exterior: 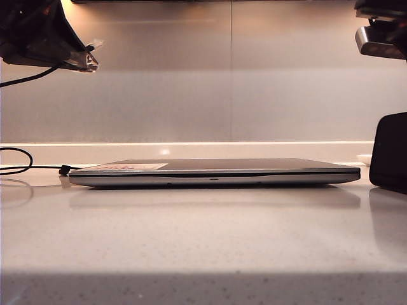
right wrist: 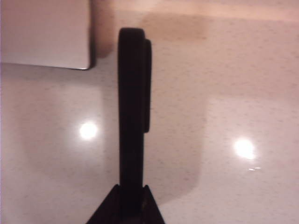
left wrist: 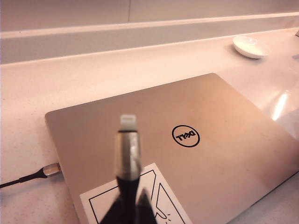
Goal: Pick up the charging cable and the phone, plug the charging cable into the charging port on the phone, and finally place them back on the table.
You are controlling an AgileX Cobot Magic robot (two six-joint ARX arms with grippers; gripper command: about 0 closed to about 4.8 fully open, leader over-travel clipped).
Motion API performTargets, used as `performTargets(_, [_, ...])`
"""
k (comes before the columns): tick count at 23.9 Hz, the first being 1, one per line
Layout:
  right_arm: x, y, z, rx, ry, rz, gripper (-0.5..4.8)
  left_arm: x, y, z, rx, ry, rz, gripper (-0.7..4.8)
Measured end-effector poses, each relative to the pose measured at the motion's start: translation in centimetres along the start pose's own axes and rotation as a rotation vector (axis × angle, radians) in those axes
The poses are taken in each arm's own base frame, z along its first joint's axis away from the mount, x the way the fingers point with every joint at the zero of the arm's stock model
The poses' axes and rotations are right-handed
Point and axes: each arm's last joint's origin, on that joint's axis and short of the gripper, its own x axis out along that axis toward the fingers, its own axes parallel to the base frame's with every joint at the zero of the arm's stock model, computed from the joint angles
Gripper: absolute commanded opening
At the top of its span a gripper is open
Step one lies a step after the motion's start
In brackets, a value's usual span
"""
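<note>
L gripper, up at far left above bench: jaws clamped on charging cable just behind stiff silvery plug; cord limp, light, trails down to left. R gripper, right edge of scene: jaws around edge-on phone at its upper end; grip width unclear. Phone thin, rigid, glossy, prob slippery; better held by long edges. Laptop lies mid-bench.
</note>
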Motion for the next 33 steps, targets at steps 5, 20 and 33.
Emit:
performTargets(5, [1.0,0.2,0.5,0.004,0.063,0.021,1.27,0.0,0.0,0.0,0.000,0.000,0.000,-0.06])
performTargets(20, [3.6,0.2,1.0,0.009,0.151,-0.004,0.98,0.0,0.0,0.0,0.000,0.000,0.000,-0.06])
performTargets(33, [0.7,0.8,1.5,-0.042,0.051,0.111,-0.08,0.1,-1.0,-0.8,-0.022,0.076,-0.043,-0.06])
